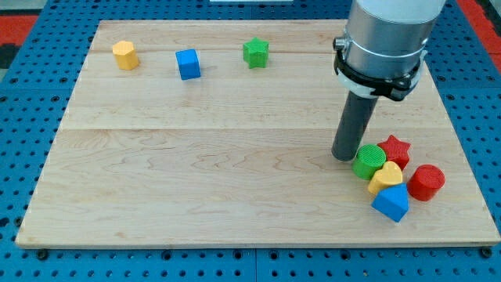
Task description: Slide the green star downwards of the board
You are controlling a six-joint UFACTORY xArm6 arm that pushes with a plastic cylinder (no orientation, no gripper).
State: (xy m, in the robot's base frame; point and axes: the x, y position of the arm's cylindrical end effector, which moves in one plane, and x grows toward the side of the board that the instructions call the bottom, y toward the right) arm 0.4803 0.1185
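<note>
The green star [255,52] lies near the view's top, a little right of the board's middle line. My tip [343,157] rests on the board far to the lower right of the star, just left of a green cylinder [369,161]. The tip is close to that cylinder, and I cannot tell if it touches. The star stands alone, apart from the other blocks.
A blue cube [188,63] and a yellow hexagon block [124,55] lie left of the star along the top. A cluster at the lower right holds a red star [395,149], yellow heart [384,178], blue block [391,203] and red cylinder [426,182]. The wooden board [196,157] sits on a blue pegboard.
</note>
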